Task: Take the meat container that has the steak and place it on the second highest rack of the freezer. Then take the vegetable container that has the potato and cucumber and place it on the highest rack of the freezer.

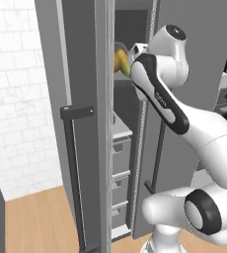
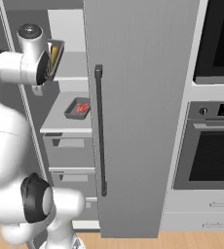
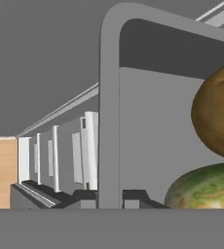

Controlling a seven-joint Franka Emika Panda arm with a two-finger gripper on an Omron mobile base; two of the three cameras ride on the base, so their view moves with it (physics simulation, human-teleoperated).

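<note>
My gripper point(image 3: 110, 199) is shut on the rim of the grey vegetable container point(image 3: 110, 97), one fingertip on each side of its wall. The container is tipped steeply on its side. Inside it the brown potato point(image 3: 216, 112) rests above the green cucumber point(image 3: 206, 187). The vegetable container point(image 2: 56, 55) hangs at the front of the open freezer point(image 2: 138, 97), above the highest rack point(image 2: 75, 73). One shelf lower lies the meat container point(image 2: 77, 109) with the red steak point(image 2: 83, 107). From the left, the potato point(image 1: 120, 60) shows beside my wrist, just past the door edge.
The open freezer door point(image 1: 81, 99) with its dark bar handle point(image 1: 75, 163) stands left of the arm. Grey drawers point(image 2: 67, 151) sit below the shelves. A black-fronted oven point(image 2: 211, 146) is built in to the right. Wooden floor point(image 1: 36, 222) lies below.
</note>
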